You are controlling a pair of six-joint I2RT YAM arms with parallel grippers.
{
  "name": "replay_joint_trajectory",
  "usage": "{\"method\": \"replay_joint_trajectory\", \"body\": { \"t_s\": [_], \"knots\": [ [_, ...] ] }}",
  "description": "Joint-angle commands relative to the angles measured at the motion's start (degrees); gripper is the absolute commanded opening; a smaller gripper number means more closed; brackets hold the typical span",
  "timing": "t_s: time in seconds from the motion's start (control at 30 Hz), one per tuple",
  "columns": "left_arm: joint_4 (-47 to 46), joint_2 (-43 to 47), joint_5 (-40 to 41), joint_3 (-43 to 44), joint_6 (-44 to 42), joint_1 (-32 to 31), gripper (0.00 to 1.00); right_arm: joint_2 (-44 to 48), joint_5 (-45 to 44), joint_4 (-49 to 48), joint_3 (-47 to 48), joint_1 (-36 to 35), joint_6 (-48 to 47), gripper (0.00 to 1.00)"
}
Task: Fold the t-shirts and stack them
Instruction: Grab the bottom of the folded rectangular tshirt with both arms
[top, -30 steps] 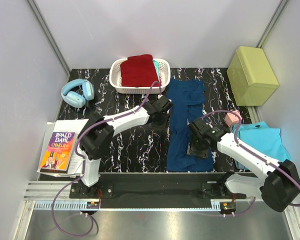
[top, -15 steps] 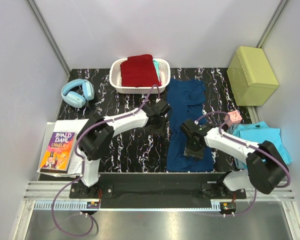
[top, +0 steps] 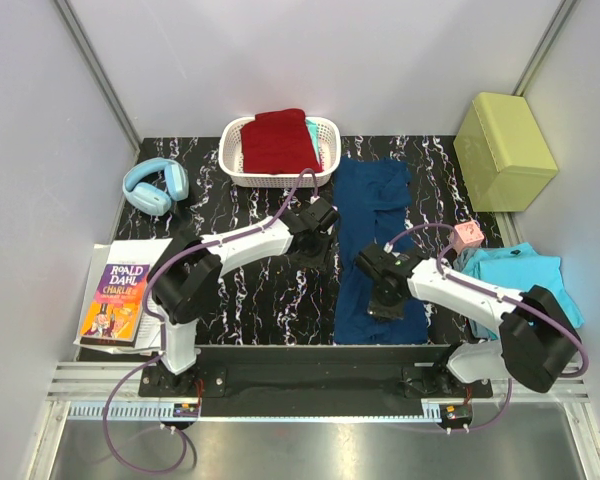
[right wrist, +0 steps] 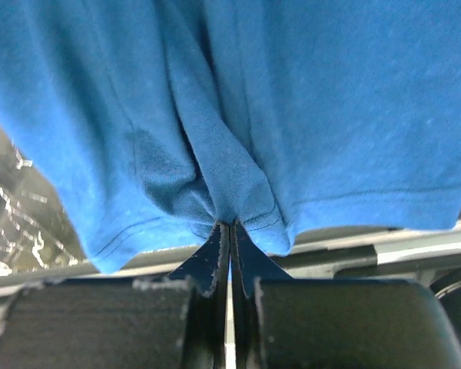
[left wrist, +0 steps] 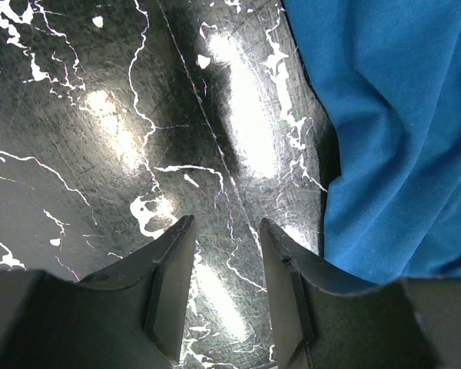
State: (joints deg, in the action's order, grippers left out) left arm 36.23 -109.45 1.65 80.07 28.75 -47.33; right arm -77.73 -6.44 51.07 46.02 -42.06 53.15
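Black table (top: 270,290) with white veins, bright cloth on it.
Plain blue t-shirt (top: 375,215) lies mid-table; dark red t-shirt (top: 278,142) in a white basket (top: 270,180) at the far edge; turquoise t-shirt (top: 540,276) at the right edge; pale blue headphones (top: 156,186) near the left edge; yellow-green box (top: 505,150).

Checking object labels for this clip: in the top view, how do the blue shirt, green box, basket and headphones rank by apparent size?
Largest to smallest:
1. blue shirt
2. green box and basket: they look about alike. The box stands taller, so it is nearer the camera, and I leave these two unranked.
3. headphones
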Motion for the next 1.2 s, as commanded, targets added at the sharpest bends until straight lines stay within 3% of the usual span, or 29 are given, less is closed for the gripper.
{"method": "replay_joint_trajectory", "body": {
  "t_s": [0.0,0.33,0.4,0.43,0.5,0.53,0.63,0.83,1.17],
  "knots": [
    [-1.77,2.22,-0.42,0.17,-0.45,0.13,0.44,2.94,-0.51,4.12,1.70,-3.02,3.98,0.00],
    [-1.69,1.61,-1.12,0.35,-0.19,0.05,0.44,-0.04,5.11,8.34,3.37,-7.77,3.02,0.00],
    [-1.77,1.26,-1.04,0.35,-0.28,-0.04,0.44,-0.57,4.07,8.87,4.51,-8.03,2.40,0.07],
    [-1.77,1.17,-0.77,0.52,-0.28,0.05,0.44,0.47,1.63,8.96,5.13,-8.30,2.58,0.19],
    [-1.69,1.26,-0.42,0.61,-0.36,-0.04,0.44,2.75,-4.59,9.14,7.93,-8.21,3.19,0.32],
    [-1.60,1.34,0.19,0.78,-0.45,-0.04,0.44,3.20,-6.99,9.31,9.25,-8.12,3.19,0.45],
    [-1.60,1.43,1.07,2.01,-0.63,0.13,0.44,0.84,-13.59,9.49,16.54,-6.02,0.66,0.58],
    [-1.51,0.20,-1.29,5.09,0.16,0.13,0.44,-10.32,-11.68,4.49,24.99,5.03,-5.67,0.57],
    [-1.95,2.31,-0.68,0.70,0.69,0.22,0.44,-20.17,-9.91,-2.98,25.26,11.56,-10.52,0.53]
  ]
}}
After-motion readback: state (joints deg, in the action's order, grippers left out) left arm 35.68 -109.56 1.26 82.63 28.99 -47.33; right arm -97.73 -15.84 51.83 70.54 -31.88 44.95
